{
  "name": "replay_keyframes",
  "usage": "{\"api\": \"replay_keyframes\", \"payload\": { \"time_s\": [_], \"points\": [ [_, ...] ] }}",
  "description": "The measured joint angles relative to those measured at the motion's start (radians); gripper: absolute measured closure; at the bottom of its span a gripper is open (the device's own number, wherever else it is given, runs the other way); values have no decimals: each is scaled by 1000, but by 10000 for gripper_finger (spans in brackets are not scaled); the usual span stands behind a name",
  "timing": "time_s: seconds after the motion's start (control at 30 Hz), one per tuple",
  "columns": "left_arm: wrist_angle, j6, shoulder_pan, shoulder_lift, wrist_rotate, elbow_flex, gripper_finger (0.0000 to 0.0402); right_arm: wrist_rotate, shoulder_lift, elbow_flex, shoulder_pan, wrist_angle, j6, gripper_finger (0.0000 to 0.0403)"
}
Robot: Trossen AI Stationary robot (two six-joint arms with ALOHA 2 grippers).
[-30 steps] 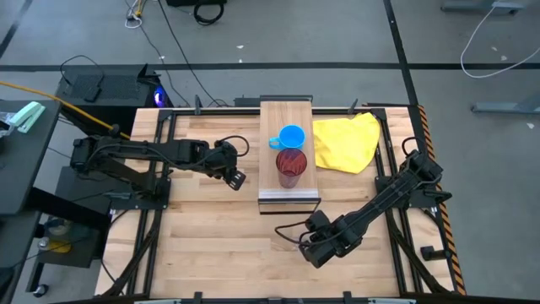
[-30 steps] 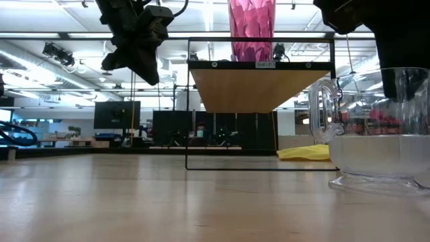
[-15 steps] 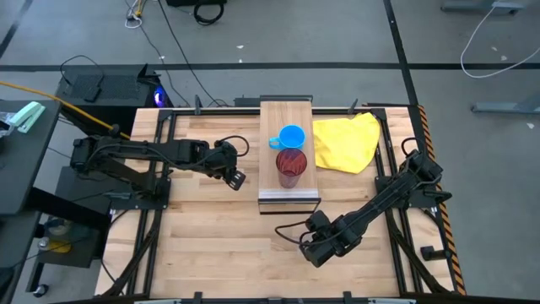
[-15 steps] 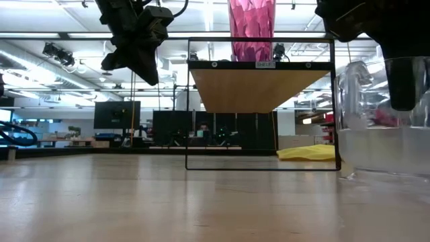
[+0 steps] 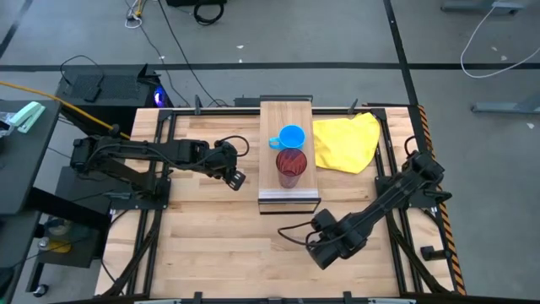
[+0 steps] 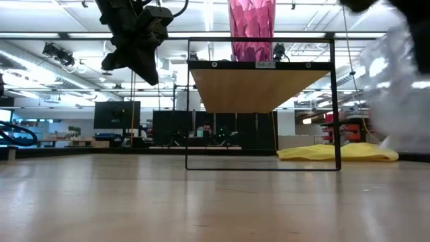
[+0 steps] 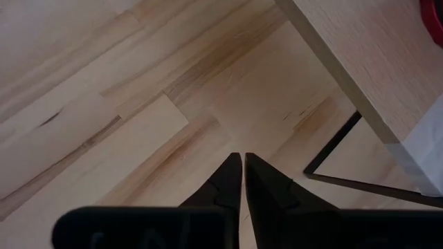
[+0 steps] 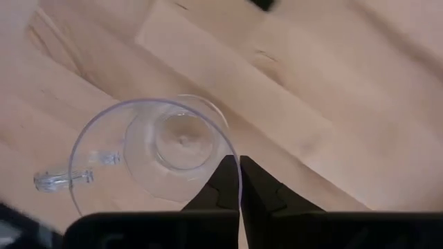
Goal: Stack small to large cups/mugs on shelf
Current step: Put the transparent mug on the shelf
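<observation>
The light-wood shelf (image 5: pixel 288 190) stands mid-table. On it stand the red tumbler (image 5: pixel 291 167) and, behind it, the blue mug (image 5: pixel 291 137). The red tumbler also shows on the shelf in the low view (image 6: pixel 252 20). My right gripper (image 8: pixel 239 162) is near the table's front, right of centre (image 5: pixel 310 243), and is shut on the small clear glass cup (image 8: pixel 159 152). The cup shows blurred and raised in the low view (image 6: pixel 403 87). My left gripper (image 7: pixel 243 160) is shut and empty, hanging above the table left of the shelf (image 5: pixel 237 179). My right gripper pinches the clear cup's rim (image 8: pixel 232 153) on the side opposite its handle (image 8: pixel 66 178). One finger is inside the cup and one is outside. The fingers come from above, pointing down. The cup hangs mouth up, lifted clear of the table.
A yellow cloth (image 5: pixel 346 142) lies on the table right of the shelf. The shelf's dark metal frame (image 6: pixel 262 165) stands on the tabletop. Bare planks (image 5: pixel 211 245) lie in front of the shelf.
My right gripper has risen with the clear cup. The cup stood on the table a second ago and now hangs clear of it, higher in the low view. The gripper has also shifted slightly toward the table's right edge.
</observation>
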Motion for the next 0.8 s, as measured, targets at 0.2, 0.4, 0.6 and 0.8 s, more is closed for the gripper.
{"api": "replay_keyframes", "payload": {
  "time_s": [0.2,0.4,0.6,0.8],
  "points": [
    [2,15,0,0,0,0,372,-10,-64,152,43,-334,71,401],
    [6,39,0,0,0,0,372,35,-200,144,8,-351,133,402],
    [9,66,0,0,0,0,382,127,-344,49,-57,-349,175,402],
    [8,81,0,0,0,0,381,186,-503,-74,-165,-351,158,402]
  ]
}}
